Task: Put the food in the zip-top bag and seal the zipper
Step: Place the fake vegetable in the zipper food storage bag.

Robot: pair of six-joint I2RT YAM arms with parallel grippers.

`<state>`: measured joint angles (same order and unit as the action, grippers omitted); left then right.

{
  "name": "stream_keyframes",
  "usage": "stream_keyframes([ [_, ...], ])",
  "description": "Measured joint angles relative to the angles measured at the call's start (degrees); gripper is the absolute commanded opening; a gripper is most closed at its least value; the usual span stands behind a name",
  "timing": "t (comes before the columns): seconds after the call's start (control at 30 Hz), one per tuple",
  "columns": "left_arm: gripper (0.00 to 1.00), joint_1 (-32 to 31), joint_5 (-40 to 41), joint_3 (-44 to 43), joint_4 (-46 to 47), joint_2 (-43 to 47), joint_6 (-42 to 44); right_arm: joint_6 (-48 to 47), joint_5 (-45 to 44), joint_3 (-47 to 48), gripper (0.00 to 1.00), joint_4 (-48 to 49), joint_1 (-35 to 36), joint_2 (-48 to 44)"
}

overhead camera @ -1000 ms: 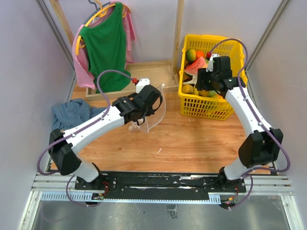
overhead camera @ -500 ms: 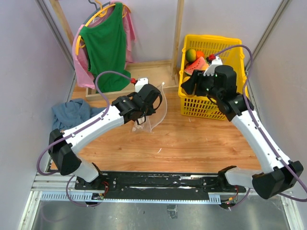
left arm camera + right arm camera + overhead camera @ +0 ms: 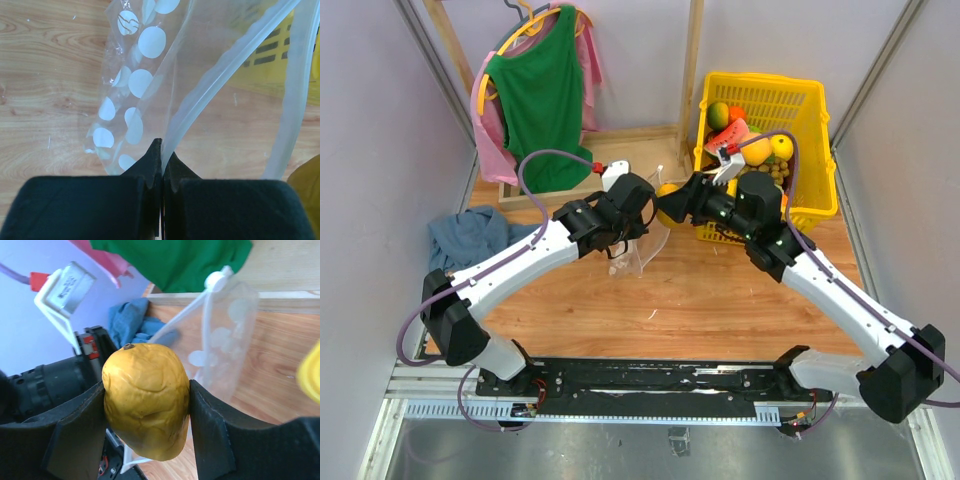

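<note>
My left gripper (image 3: 162, 150) is shut on the pale zipper (image 3: 220, 80) strip, holding the clear polka-dot zip-top bag (image 3: 134, 85) up with its mouth open. Seen from above, the bag (image 3: 648, 245) hangs below that gripper (image 3: 634, 224). The right gripper (image 3: 146, 390) is shut on a yellow-orange round fruit (image 3: 147, 400), part of the food, and holds it at the bag's mouth (image 3: 220, 340). In the top view this fruit (image 3: 667, 192) sits just right of the left gripper. More food, including a green-orange mango (image 3: 719, 115) and a yellow fruit (image 3: 780, 147), lies in the yellow basket (image 3: 810, 110).
A blue cloth (image 3: 470, 235) lies at the left on the wooden floor. A green shirt (image 3: 540, 95) and a pink one hang on a wooden rack at the back left. The basket stands at the back right, near the right wall.
The right arm has swung left out of the basket, carrying the yellow-orange fruit over to the bag's mouth. The left arm and bag have stayed put.
</note>
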<state>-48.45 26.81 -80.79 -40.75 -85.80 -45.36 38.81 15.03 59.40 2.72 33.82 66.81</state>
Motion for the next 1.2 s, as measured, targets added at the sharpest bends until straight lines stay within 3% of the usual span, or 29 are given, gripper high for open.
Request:
stream_keyframes([
  [0.2, 0.0, 0.0, 0.0, 0.0, 0.5, 0.0, -0.4, 1.8, 1.3, -0.2, 0.3, 5.2, 2.7, 2.6],
  [0.8, 0.0, 1.5, -1.5, 5.9, 6.6, 5.4, -3.8, 1.6, 0.6, -1.9, 0.84, 2.3, 3.1, 5.7],
  [1.2, 0.0, 1.5, -1.3, 8.5, 8.6, 5.9, -2.6, -3.6, 1.3, 0.7, 0.92, -2.8, 3.1, 5.1],
])
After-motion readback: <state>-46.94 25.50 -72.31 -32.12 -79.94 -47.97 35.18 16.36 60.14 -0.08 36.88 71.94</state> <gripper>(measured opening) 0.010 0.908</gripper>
